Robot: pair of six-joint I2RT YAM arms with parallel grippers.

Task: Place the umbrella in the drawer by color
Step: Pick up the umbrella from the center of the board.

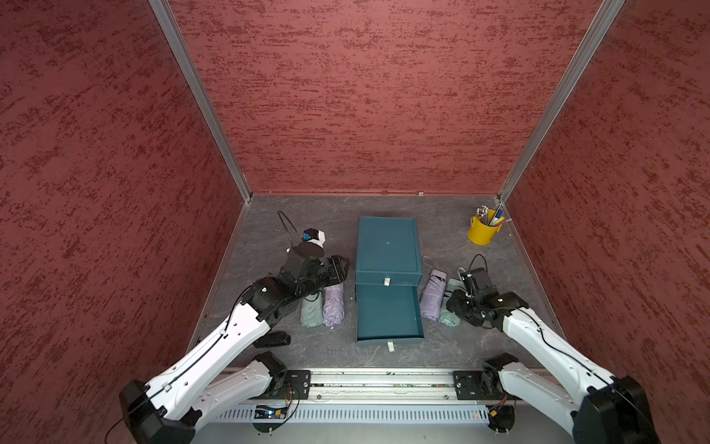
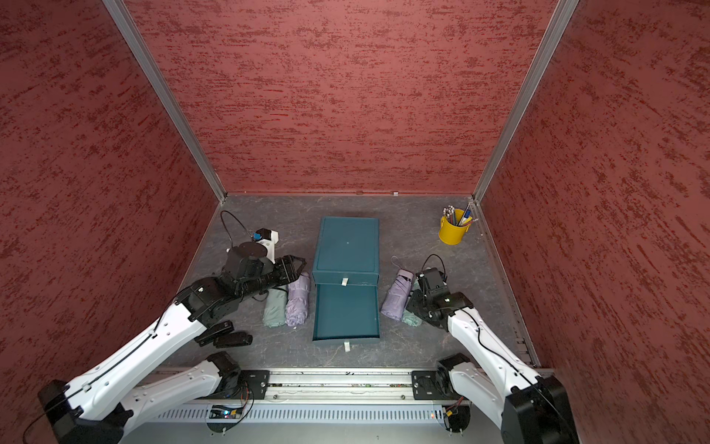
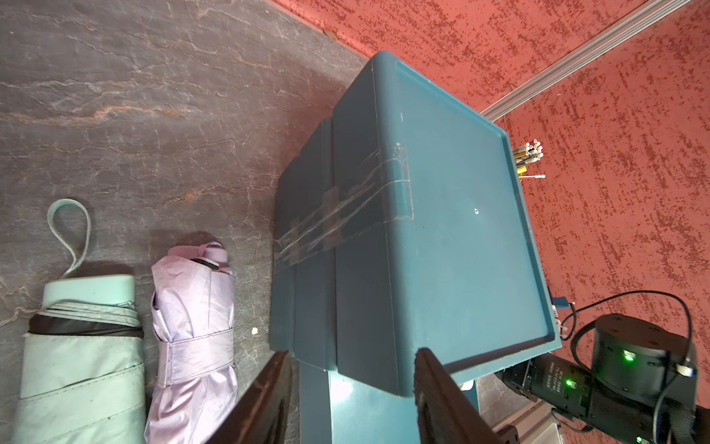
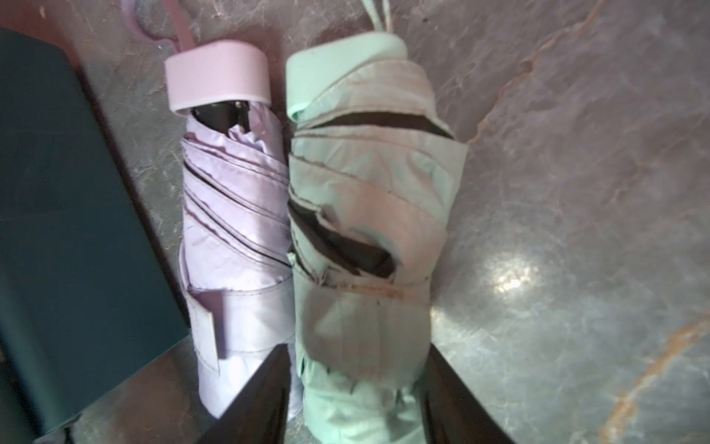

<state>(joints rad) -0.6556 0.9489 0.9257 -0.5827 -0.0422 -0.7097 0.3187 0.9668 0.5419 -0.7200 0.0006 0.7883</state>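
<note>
A teal cabinet (image 1: pixel 386 246) stands mid-table with its lower drawer (image 1: pixel 388 315) pulled open and bare inside. To its left lie a green umbrella (image 1: pixel 311 313) and a purple umbrella (image 1: pixel 333 303), both folded. To its right lie another purple umbrella (image 4: pixel 234 215) and another green umbrella (image 4: pixel 365 230). My right gripper (image 4: pixel 356 348) straddles the lower end of that green umbrella, one finger close on each side; the umbrella rests on the table. My left gripper (image 3: pixel 352 353) is open and empty, hovering by the cabinet's front left corner, above the left purple umbrella's handle end.
A yellow bucket (image 1: pixel 482 230) of pens and pencils stands at the back right corner. Dark oblong objects (image 2: pixel 226 334) lie on the table under my left arm. Red walls close in three sides.
</note>
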